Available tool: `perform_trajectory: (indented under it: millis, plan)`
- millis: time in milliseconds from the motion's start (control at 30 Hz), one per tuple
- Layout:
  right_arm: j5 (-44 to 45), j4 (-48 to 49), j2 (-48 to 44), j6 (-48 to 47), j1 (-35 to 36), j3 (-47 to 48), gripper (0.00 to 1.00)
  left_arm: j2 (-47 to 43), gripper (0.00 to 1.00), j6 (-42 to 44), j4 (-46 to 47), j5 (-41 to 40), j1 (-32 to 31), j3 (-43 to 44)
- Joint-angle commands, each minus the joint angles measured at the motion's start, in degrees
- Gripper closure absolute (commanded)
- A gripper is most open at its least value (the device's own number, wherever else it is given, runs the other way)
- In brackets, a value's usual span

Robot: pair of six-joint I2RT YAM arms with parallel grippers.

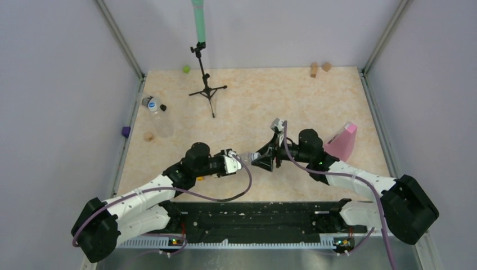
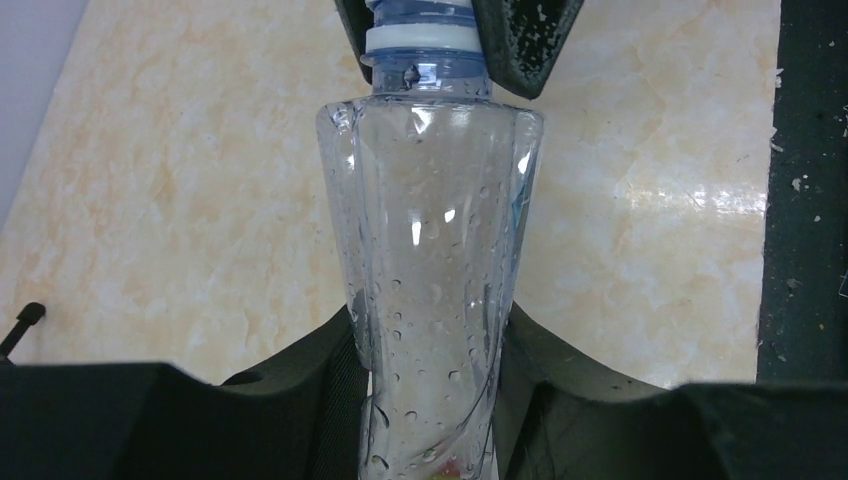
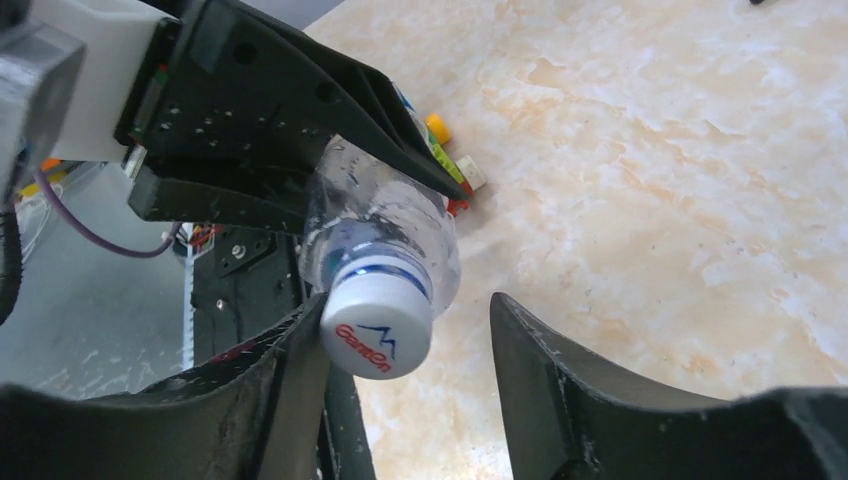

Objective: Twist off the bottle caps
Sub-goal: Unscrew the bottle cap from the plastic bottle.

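My left gripper (image 1: 233,162) is shut on a clear bottle (image 2: 430,220), gripping its body, with the neck pointing toward my right gripper (image 1: 261,159). In the right wrist view the bottle's white cap (image 3: 378,325) with red lettering sits between the open fingers of my right gripper (image 3: 405,340). The left finger (image 3: 290,370) touches the cap and the right finger (image 3: 540,360) stands apart from it. The cap (image 2: 420,40) also shows at the top of the left wrist view. A second clear bottle (image 1: 160,119) with a cap (image 1: 151,103) stands at the far left.
A pink wedge (image 1: 343,140) lies behind the right arm. A small black tripod stand (image 1: 207,90) holds a green pole at the back. A green block (image 1: 185,69), tan blocks (image 1: 320,67), a purple block (image 1: 125,131) and a tan block (image 1: 148,135) lie about.
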Motion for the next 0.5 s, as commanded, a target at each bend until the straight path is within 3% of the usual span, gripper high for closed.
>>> perform_trajectory:
  millis: [0, 200, 467]
  plan:
    - [2.18, 8.84, -1.47, 8.45, -0.25, -3.67, 0.40, -1.91, 0.98, -0.69, 5.33, 0.95, -0.22, 0.99]
    - [3.58, 14.62, -6.47, 17.84, -0.58, -7.91, 0.35, -1.36, 0.98, 0.22, 5.13, 0.08, -0.22, 0.90]
    - [4.99, 9.73, -13.73, 22.16, -0.61, -9.85, 0.35, 0.05, 0.98, 1.14, 5.29, 0.12, -0.22, 1.53]
